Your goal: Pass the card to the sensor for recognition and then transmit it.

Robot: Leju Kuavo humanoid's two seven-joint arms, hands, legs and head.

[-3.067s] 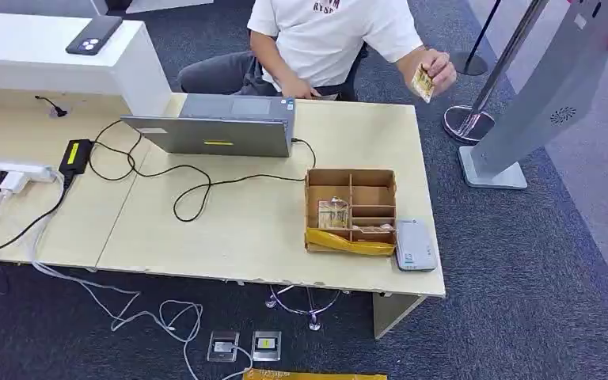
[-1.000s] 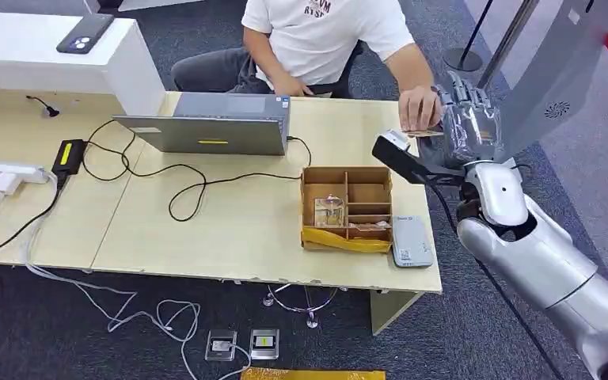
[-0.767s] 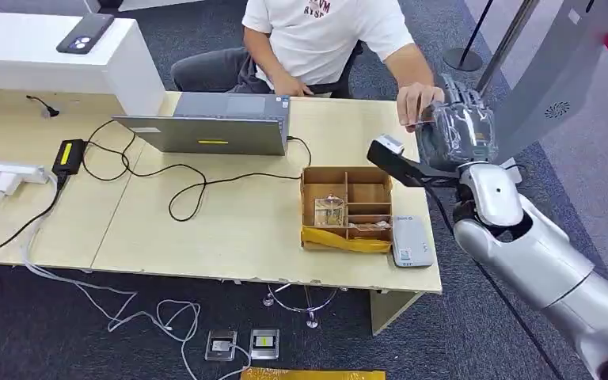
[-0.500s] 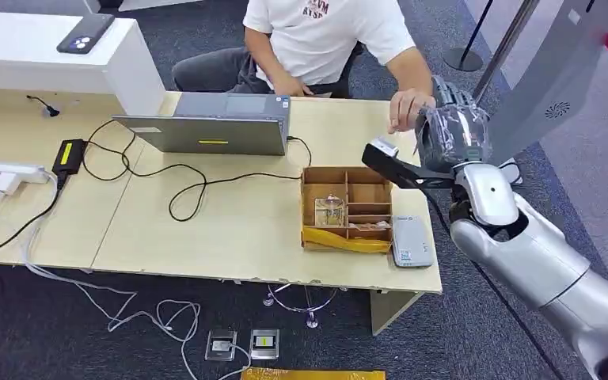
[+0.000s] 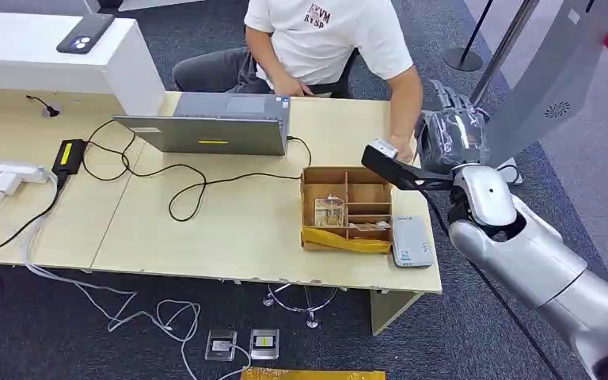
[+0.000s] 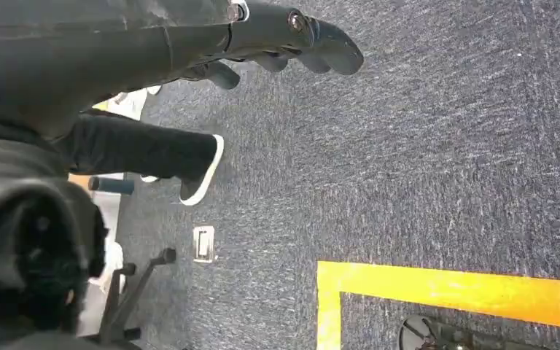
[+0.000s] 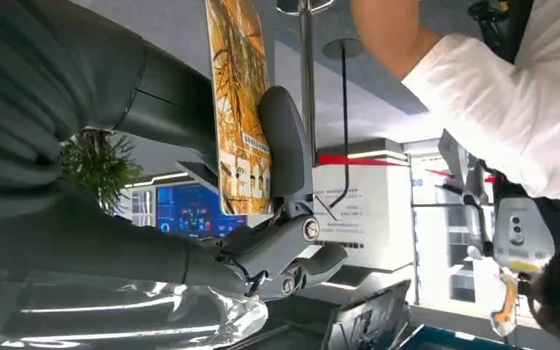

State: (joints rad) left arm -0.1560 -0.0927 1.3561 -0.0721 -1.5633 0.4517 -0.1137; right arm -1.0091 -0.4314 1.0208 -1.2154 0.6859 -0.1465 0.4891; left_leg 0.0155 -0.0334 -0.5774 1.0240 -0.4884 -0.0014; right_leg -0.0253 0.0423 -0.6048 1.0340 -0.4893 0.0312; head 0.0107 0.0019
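A light wooden bench [image 5: 229,229] is seen from above, with dark carpet around it. A person [image 5: 328,36] in a white T-shirt sits at the far side, one arm reaching down to the bench's far right corner.

The robot's right hand [image 5: 449,136] is raised above that corner, just beside the person's arm. In the right wrist view this hand [image 7: 262,240] holds the card [image 7: 242,109], an orange and yellow patterned card, pinched flat between the thick grey thumb [image 7: 286,138] and the darker fingers [image 7: 292,259]. From the head view the card is hidden behind the hand.

The left hand [image 6: 284,44] hangs low over the carpet. Its dark fingers are nearly straight and nothing can be seen in them.

Near the bench's right front edge stands an open cardboard box [image 5: 349,209] with dividers. More cards lie in one of its compartments, and yellow tape runs along its front. Touching the box's right side lies a small grey sensor [image 5: 412,242], flat on the bench.

An open grey laptop [image 5: 215,125] sits at the far edge in front of the person. Black cables [image 5: 182,186] loop from it across the bench to a power adapter [image 5: 69,154] on the left. A phone [image 5: 85,32] rests on a white counter [image 5: 39,59] at far left.
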